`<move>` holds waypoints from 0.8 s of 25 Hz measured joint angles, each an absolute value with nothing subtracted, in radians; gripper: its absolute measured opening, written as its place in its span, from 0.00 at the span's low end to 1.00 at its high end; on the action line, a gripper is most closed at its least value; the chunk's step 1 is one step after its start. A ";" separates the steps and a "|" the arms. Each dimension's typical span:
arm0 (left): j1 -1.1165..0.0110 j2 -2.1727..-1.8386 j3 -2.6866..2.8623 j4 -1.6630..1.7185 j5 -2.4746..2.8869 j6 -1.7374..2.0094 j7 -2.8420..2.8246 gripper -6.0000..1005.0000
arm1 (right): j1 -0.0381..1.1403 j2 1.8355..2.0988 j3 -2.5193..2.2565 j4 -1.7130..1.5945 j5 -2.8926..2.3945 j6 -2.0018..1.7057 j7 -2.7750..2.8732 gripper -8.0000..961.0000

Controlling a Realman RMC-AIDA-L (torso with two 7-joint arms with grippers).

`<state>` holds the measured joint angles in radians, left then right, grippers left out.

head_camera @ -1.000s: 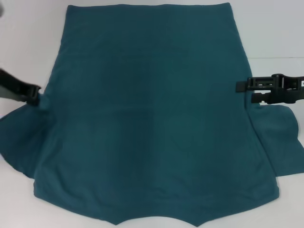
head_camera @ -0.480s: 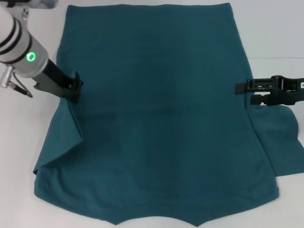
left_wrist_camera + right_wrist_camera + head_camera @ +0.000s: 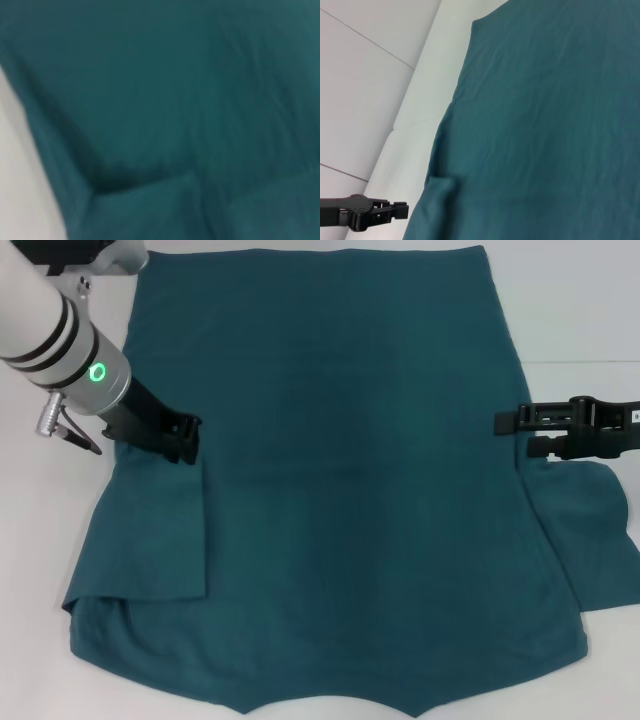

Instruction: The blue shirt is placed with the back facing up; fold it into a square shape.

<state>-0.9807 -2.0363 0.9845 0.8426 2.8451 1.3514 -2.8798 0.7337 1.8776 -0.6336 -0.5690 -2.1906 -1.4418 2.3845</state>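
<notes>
Shirt (image 3: 350, 490) flat on white table (image 3: 580, 300), plain back up, no writing visible. Left gripper (image 3: 188, 438) pinching left sleeve, folded inward over body. Right gripper (image 3: 512, 422) at right edge, above right sleeve; finger gap unclear.

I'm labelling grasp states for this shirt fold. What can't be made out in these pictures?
- Left gripper: head view, dark tip against the blue shirt; open or shut unclear. Left wrist view shows only blurred cloth.
- Right gripper: head view, seen edge-on at the shirt's side; grip unclear.
- Shirt collar edge: cut off by the head view's bottom.
- Shirt front: hidden, facing the table.
</notes>
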 joint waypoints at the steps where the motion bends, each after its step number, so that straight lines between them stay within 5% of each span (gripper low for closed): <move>1: -0.972 -2.041 0.973 0.859 2.841 1.357 -2.870 0.04 | 0.734 1.878 -0.634 -0.569 -2.191 -1.442 2.384 0.98; 4: -0.917 -2.070 0.898 0.966 2.787 1.390 -2.794 0.06 | 0.735 1.878 -0.635 -0.569 -2.191 -1.441 2.379 0.98; 8: -0.788 -2.094 0.717 1.076 2.542 1.469 -2.617 0.22 | 0.733 1.878 -0.673 -0.576 -2.190 -1.444 2.352 0.98; 15: -0.606 -2.001 0.582 0.738 2.035 1.722 -2.034 0.48 | 0.728 1.900 -0.692 -0.581 -2.188 -1.433 2.233 0.98; 20: -0.462 -2.073 0.565 0.704 2.021 1.762 -1.587 0.72 | 0.723 1.916 -0.685 -0.584 -2.183 -1.405 2.192 0.98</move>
